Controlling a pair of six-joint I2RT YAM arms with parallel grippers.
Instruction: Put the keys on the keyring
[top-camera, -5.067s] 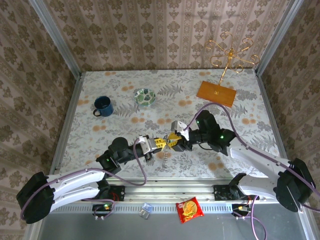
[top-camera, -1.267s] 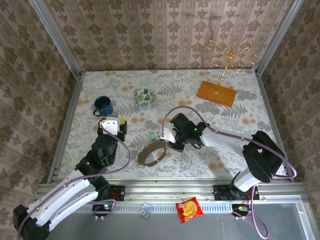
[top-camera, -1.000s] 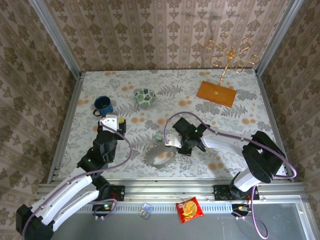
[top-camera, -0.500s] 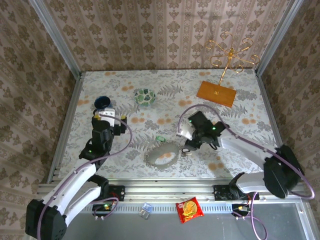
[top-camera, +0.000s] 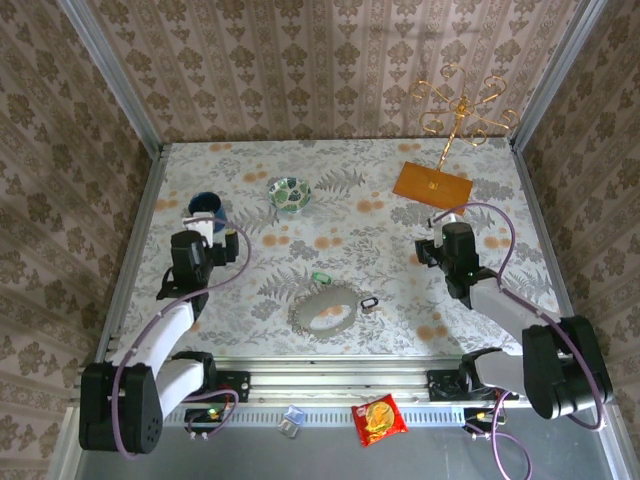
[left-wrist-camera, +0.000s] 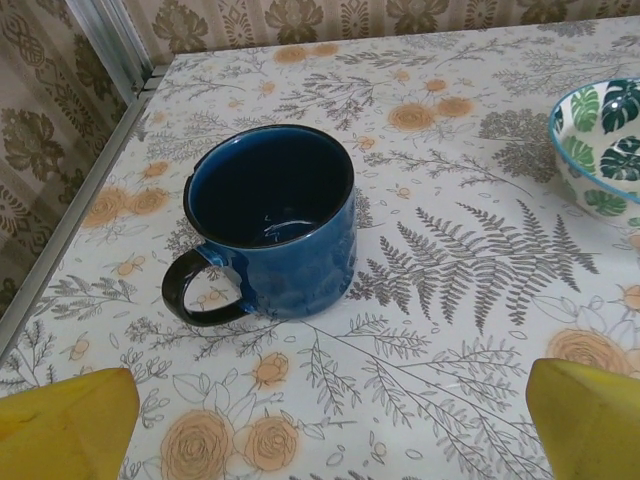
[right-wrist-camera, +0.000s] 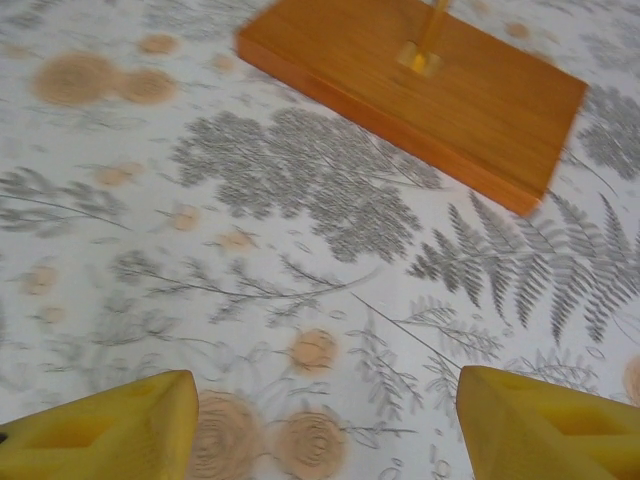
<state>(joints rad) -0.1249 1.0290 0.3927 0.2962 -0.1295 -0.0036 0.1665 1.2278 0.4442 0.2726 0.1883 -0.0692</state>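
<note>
Left gripper (left-wrist-camera: 330, 420) and right gripper (right-wrist-camera: 325, 420) both gape empty; by the keyring (top-camera: 325, 312), green key (top-camera: 320, 278) at 12 o'clock, dark key (top-camera: 368, 303) at 3.

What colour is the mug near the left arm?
Dark blue mug, black handle; clearest in the left wrist view.

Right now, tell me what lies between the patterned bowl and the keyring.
In the top view, the green-headed key lies between the bowl and the keyring, close to it; the rest is bare table.
</note>
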